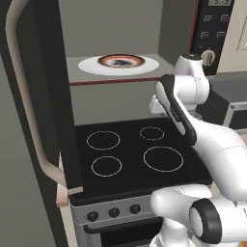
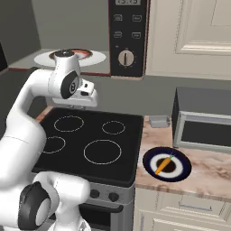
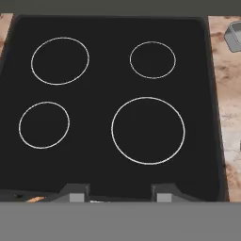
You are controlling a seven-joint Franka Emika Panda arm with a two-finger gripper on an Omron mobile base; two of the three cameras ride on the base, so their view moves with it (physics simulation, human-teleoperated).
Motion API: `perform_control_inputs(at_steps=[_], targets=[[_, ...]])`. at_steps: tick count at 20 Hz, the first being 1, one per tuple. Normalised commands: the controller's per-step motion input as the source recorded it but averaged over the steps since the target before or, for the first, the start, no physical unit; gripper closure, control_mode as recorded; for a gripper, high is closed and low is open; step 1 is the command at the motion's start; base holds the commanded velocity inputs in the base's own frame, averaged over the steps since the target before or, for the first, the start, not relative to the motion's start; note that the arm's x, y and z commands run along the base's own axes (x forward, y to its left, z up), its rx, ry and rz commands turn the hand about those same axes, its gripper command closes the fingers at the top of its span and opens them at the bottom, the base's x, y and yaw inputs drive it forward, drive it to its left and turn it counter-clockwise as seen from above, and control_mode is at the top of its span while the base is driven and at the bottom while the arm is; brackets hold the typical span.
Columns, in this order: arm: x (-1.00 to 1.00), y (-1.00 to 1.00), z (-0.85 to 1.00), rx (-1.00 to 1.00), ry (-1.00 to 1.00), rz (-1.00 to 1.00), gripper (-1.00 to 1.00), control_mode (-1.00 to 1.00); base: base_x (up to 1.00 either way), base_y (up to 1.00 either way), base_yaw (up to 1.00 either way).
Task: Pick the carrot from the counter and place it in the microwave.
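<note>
The carrot (image 2: pixel 163 165), a small orange stick, lies on a dark blue plate (image 2: pixel 180 168) on the tan counter (image 2: pixel 212 176) to the right of the stove. The microwave (image 2: pixel 127 36) hangs above the stove with its door (image 1: pixel 50 96) swung open; a round white turntable (image 1: pixel 89 65) with a dark-rimmed dish shows in the cavity. My gripper (image 3: pixel 120 195) hovers over the black cooktop (image 3: pixel 117 94), pointing down, well left of the carrot. Its fingertips (image 3: pixel 75 193) stand apart with nothing between them. The hand (image 2: pixel 85 101) sits above the stove's front edge.
A smaller dark grey box appliance (image 2: pixel 205 119) stands on the counter behind the plate. A small grey container (image 2: pixel 159 121) sits by the stove's back right corner. The open microwave door and its beige handle (image 1: pixel 24 96) jut out on the left.
</note>
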Motion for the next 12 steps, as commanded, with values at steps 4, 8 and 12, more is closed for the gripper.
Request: perform_control_inputs(at_steps=[4,8,12], targets=[[-0.22,-0.17,-0.06,0.00,0.00,0.00,-1.00,-1.00,0.00,0.00,0.00],[-0.62,-0.77,-0.18,0.04,-0.09,-0.02,-1.00,-1.00,0.00,0.00,0.00],[-0.69,-1.00,-0.23,0.11,-0.10,-0.14,-1.00,-1.00,0.00,0.00,0.00]])
